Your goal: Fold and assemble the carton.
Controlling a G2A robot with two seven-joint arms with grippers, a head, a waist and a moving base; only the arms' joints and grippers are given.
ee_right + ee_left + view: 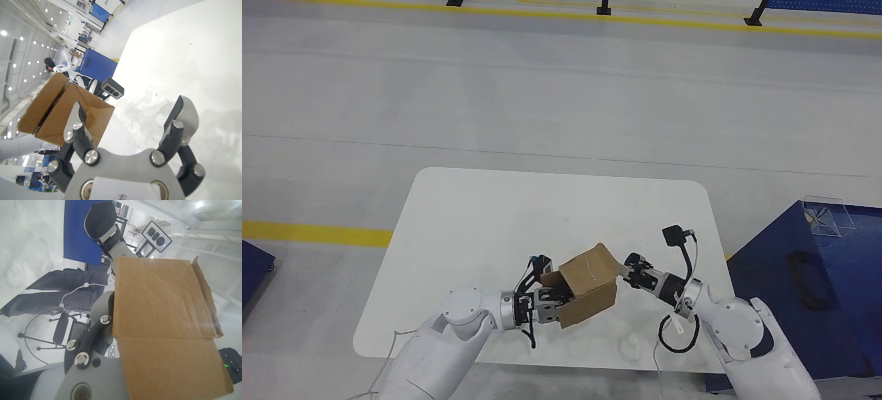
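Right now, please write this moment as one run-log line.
brown cardboard carton partly folded, over white table | left gripper: at one carton end | right gripper: open, finger at opposite flap | task: unfinished

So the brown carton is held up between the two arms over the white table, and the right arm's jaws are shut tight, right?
Not quite. The right wrist view shows the right arm's jaws standing wide open, not shut. The rest stands: the brown carton is between the two arms over the white table.
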